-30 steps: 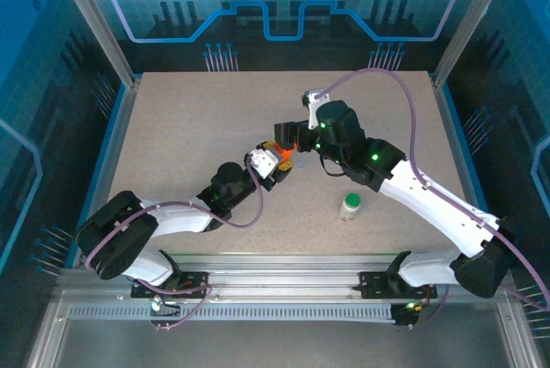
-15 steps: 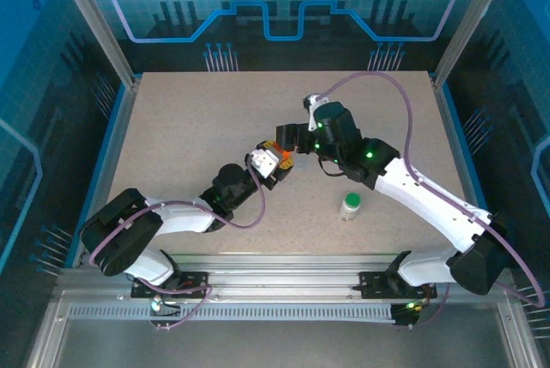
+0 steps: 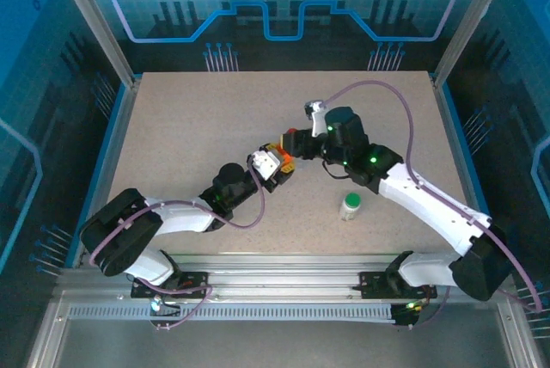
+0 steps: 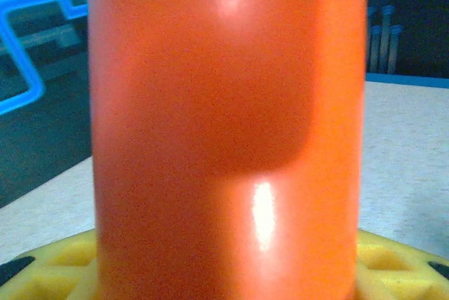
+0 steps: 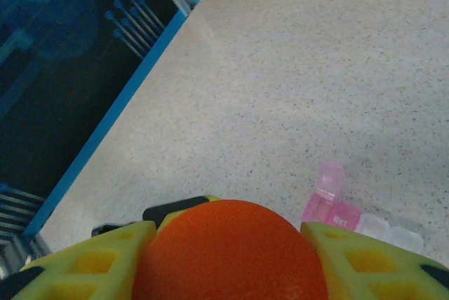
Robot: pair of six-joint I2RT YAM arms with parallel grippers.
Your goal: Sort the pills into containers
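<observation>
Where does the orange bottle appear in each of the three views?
Top external: the orange bottle is near the centre of the speckled table.
Left wrist: the orange bottle runs up the middle of the picture, top to bottom, very close.
Right wrist: its rounded end sits at bottom centre.
Shared landmark: the speckled table, beside the bottle at the left wrist and beyond it at the right wrist.

orange bottle: translucent plastic, smooth and glossy, with bright highlights.
right gripper, fingers: yellow plastic, matt, moulded in open cells.
tabletop: speckled beige, matt, finely grained, stone-like.
containers: thin clear plastic, smooth, one part tinted pink, one colourless.
arm shells: white plastic, smooth, slightly glossy.
front rails: bare brushed metal.
</observation>
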